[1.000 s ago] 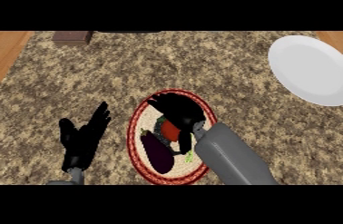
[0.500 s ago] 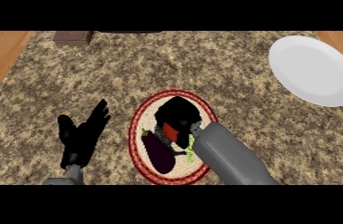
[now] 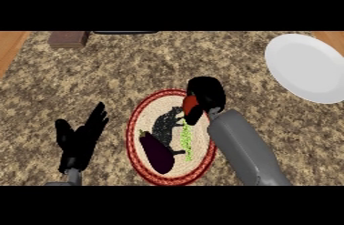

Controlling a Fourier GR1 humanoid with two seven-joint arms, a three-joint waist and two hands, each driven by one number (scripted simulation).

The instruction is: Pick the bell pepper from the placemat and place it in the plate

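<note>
- Speckled brown counter (image 3: pixel 101 74) carries all.
- White plate (image 3: pixel 306 67) at two o'clock.
- Round placemat (image 3: pixel 144 117), centre, holds an eggplant (image 3: pixel 158 153).
- Right hand (image 3: pixel 207 94) curls round the red bell pepper (image 3: pixel 191 105), over the placemat's one o'clock rim.
- Left hand (image 3: pixel 79 140) rests, fingers straight, at eight o'clock.

place: kitchen | evidence: speckled stone counter (image 3: pixel 101 78), white plate (image 3: pixel 306 67), eggplant (image 3: pixel 159 153) on woven placemat (image 3: pixel 138 128)

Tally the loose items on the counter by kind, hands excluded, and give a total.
Vegetables: 2 (red bell pepper in the right hand, dark eggplant)
Placemats: 1 (round, red-rimmed)
Plates: 1 (white)
Brown blocks: 1 (at the far edge)
Black-rimmed items: 1 (at the far edge)
Total: 6
</note>
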